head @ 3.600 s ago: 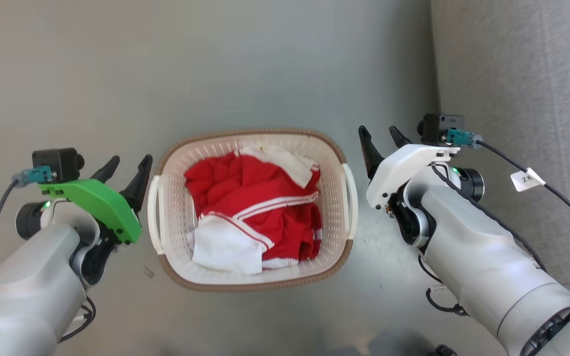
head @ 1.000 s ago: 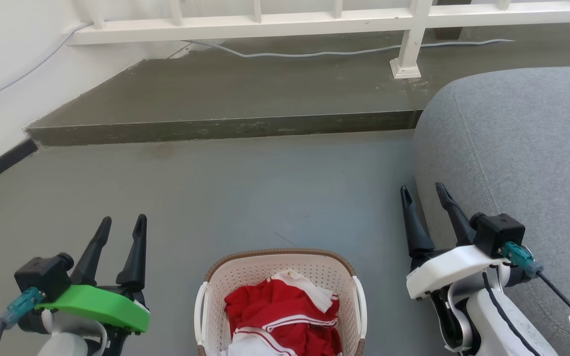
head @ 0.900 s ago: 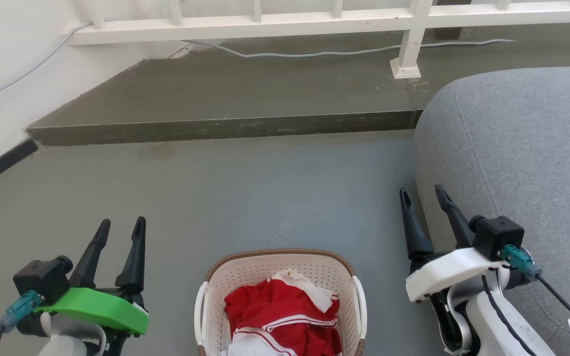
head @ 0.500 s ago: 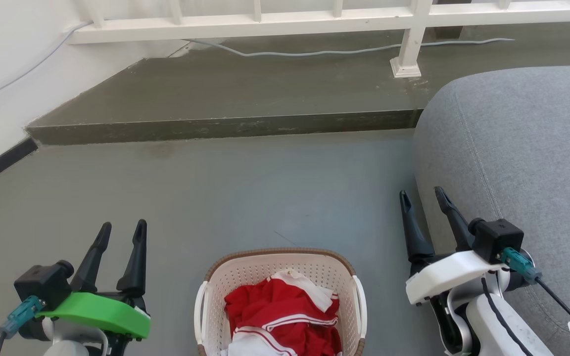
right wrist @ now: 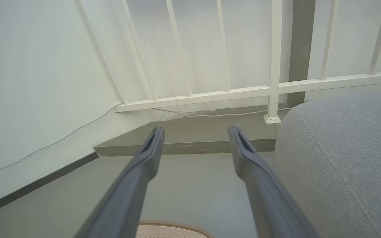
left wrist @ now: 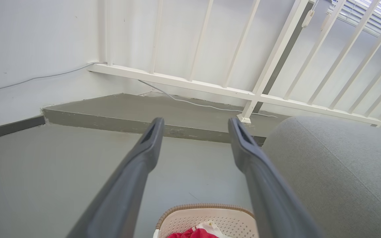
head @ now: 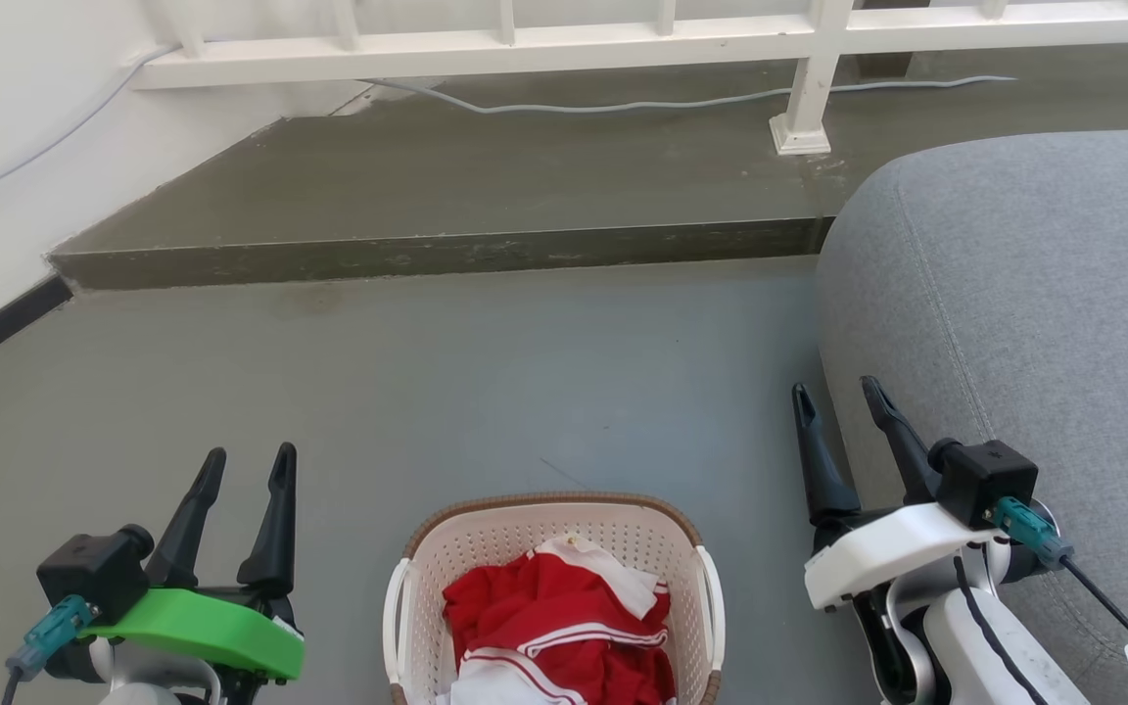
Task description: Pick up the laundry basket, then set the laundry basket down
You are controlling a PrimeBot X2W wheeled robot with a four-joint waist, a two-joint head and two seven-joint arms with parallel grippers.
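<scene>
Head view: laundry basket (head: 549, 501) sits on the grey floor (head: 427, 372) at near centre, its near part cut off by the frame edge. It holds a heap of red-and-white clothes (head: 554, 627). The left gripper (head: 249, 455) is to its left and the right gripper (head: 833, 388) to its right. Both have their fingers spread apart, pointing far, holding nothing and touching nothing. Neither touches the basket, and its white side handles are free. The right gripper is just beside the grey cushion (head: 1044, 294), which fills the right side. On the far side a raised step (head: 446, 255) runs across, with a white railing (head: 623, 44) on it and a pale cable (head: 623, 103) along its base. There is a white wall (head: 16, 117) at far left. Left wrist view: the two fingers are apart with nothing between them, aimed at the step and railing. The basket's far rim and a bit of red cloth show at the bottom edge, low between the fingers. The cushion is on the right. Right wrist view: the fingers are likewise apart and empty, aimed at the step, the wall and the railing. Only a sliver of the basket's brown rim shows at the bottom edge, with the cushion close on the right.
</scene>
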